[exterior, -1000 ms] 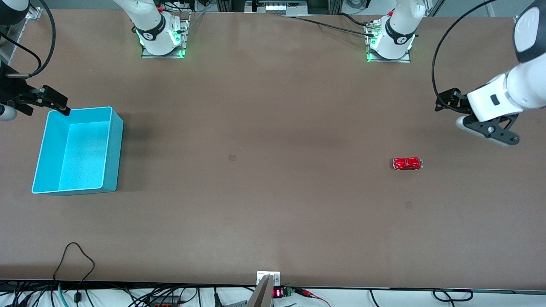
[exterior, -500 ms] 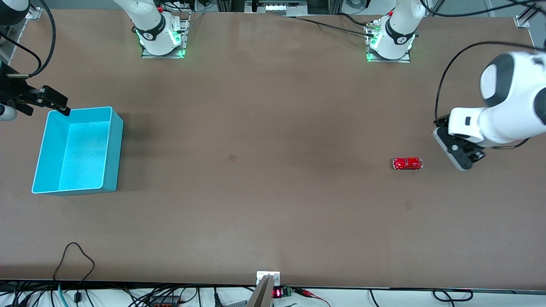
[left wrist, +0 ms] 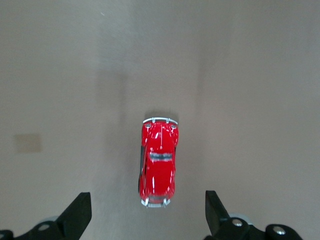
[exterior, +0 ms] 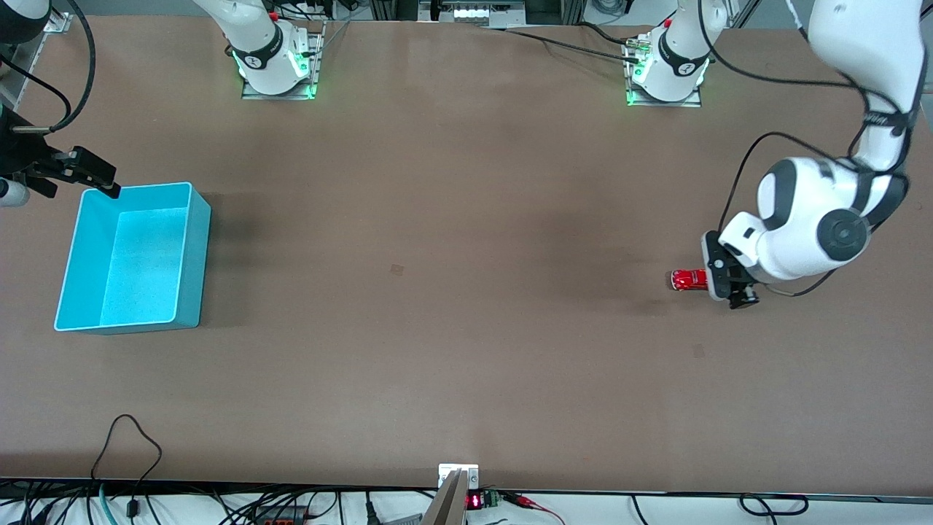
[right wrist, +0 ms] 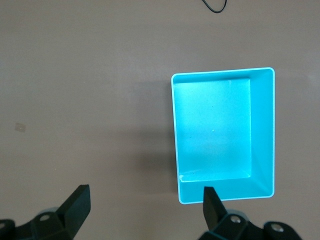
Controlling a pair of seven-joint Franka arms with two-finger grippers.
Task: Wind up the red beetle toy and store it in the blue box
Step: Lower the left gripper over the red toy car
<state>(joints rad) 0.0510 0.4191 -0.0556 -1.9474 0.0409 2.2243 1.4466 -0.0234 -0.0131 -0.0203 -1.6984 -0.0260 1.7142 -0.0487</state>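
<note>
The brown table (exterior: 466,292) holds a glossy red beetle (exterior: 688,279) with silver trim toward the left arm's end and an empty blue box (exterior: 191,248) toward the right arm's end. The left gripper (left wrist: 148,220) hovers over the beetle, fingers wide and empty; the right gripper (right wrist: 142,215) waits beside the box, equally wide and empty. The small, slick, rounded car could squirt out or roll if the fingers close off-centre.
</note>
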